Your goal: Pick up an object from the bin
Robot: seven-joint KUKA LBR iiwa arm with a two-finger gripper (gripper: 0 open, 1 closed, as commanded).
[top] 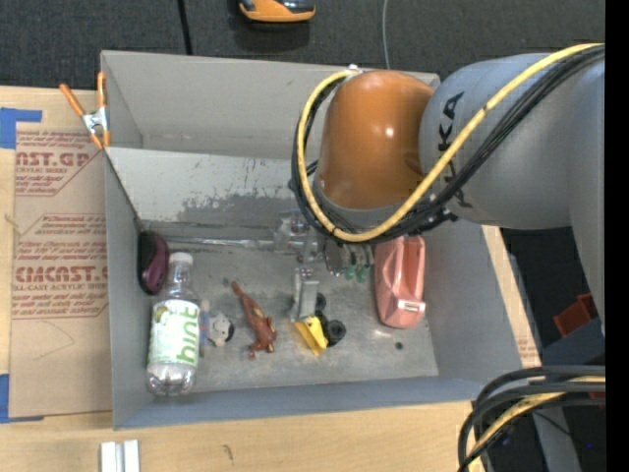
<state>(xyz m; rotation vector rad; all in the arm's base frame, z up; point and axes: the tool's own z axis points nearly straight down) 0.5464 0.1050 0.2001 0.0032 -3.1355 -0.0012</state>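
The arm is seen reaching in from the right over the grey metal bin, its rounded orange cover lying above the right part of the back half. Beneath the cover the tool is lowered towards the bin floor, a little in front of the centre. Whether the tool is apart or together cannot be told, and nothing can be made out as clamped in it. Just in front of its tip a small yellow and black thing is found lying on the floor; whether the two touch cannot be told. Just to the left of that thing an orange-brown toy lizard is stretched out at a slant, and beyond it a small grey and white piece is seen. Further left, near the left wall, a clear bottle with a green-lettered label is laid on its side, its cap towards the back, and a dark maroon object is set just behind it. To the right of the tool a pink bottle is laid on the floor, partly covered by the arm.
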